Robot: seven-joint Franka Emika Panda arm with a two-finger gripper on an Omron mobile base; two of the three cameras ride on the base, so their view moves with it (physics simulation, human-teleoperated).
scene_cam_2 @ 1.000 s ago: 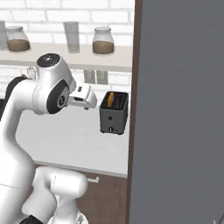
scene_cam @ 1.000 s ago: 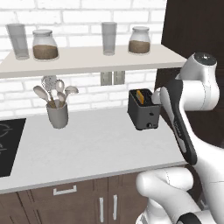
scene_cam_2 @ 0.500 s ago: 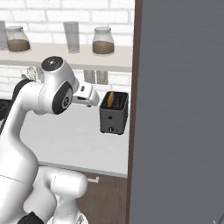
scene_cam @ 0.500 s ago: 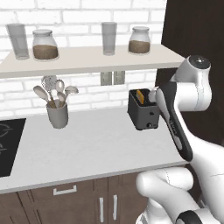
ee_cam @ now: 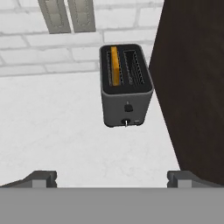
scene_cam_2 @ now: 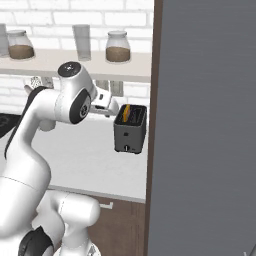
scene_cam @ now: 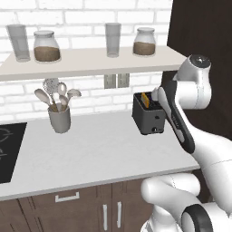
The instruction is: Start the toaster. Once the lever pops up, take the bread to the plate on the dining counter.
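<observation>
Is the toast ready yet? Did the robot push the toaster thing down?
Not yet. Done: the bread sits in the left slot of the toaster, and the arm has the toaster in front of it. In hand: the open gripper hangs above the counter, short of the toaster, holding nothing. Left: press the lever, wait for the pop, then carry the bread to the plate.

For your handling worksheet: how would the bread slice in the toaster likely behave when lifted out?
The bread stands thin and upright in one slot of the toaster, so probably stiff and light. Only its narrow top edge shows, so a pinch there may crumble it.
</observation>
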